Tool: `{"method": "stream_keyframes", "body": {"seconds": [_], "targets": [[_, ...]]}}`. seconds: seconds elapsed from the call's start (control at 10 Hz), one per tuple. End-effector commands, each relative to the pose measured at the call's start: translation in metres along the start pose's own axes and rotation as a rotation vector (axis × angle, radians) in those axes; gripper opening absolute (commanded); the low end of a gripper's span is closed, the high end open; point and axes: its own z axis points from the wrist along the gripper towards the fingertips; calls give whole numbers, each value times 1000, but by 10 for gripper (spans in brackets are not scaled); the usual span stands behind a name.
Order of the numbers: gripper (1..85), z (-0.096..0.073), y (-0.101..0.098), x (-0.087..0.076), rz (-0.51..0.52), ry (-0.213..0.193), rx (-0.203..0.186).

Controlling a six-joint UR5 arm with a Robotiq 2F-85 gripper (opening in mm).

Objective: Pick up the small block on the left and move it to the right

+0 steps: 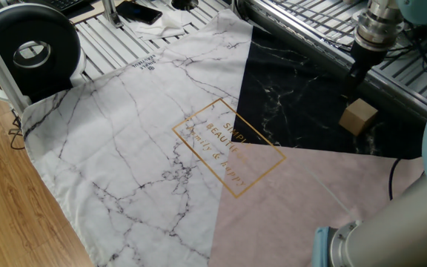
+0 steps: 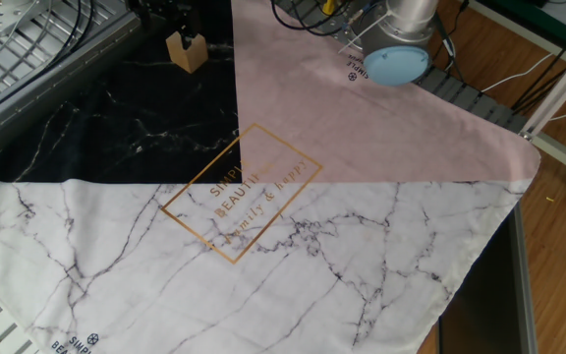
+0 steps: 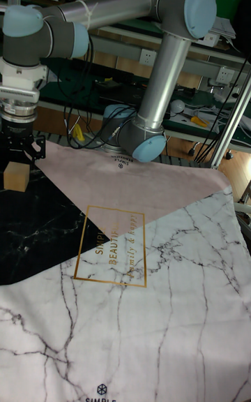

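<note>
The small block (image 1: 359, 117) is a plain tan cube resting on the black part of the cloth, at the right of one fixed view. It also appears at the top left as the small block (image 2: 187, 51) and at the left edge as the small block (image 3: 15, 175). My gripper (image 3: 19, 153) hangs straight down just above it, its dark fingers spread wider than the cube. In the other views the gripper (image 1: 351, 83) (image 2: 177, 28) is dark against the black cloth and hard to read. Nothing is held.
A three-part cloth covers the table: white marble (image 1: 124, 148), black marble (image 1: 288, 96) and pink (image 1: 302, 208), with a gold-framed print (image 1: 228, 146) in the middle. A black round device (image 1: 28, 46) stands at the far left. The arm's base (image 2: 398, 61) sits beside the pink corner.
</note>
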Motion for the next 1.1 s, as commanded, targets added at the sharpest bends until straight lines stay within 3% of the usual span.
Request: {"method": "stream_keyframes", "body": {"seconds": [0.0,0.3,0.5,0.7,1.0], "targets": [[827,7,3,14,4,-9,-5],[827,22,-8,22,-23,-32,14],[827,31,-1,34,-13,-26,-13],[827,41,3,42,6,-34,-15],[830,47,4,37,15,-52,-18]]}}
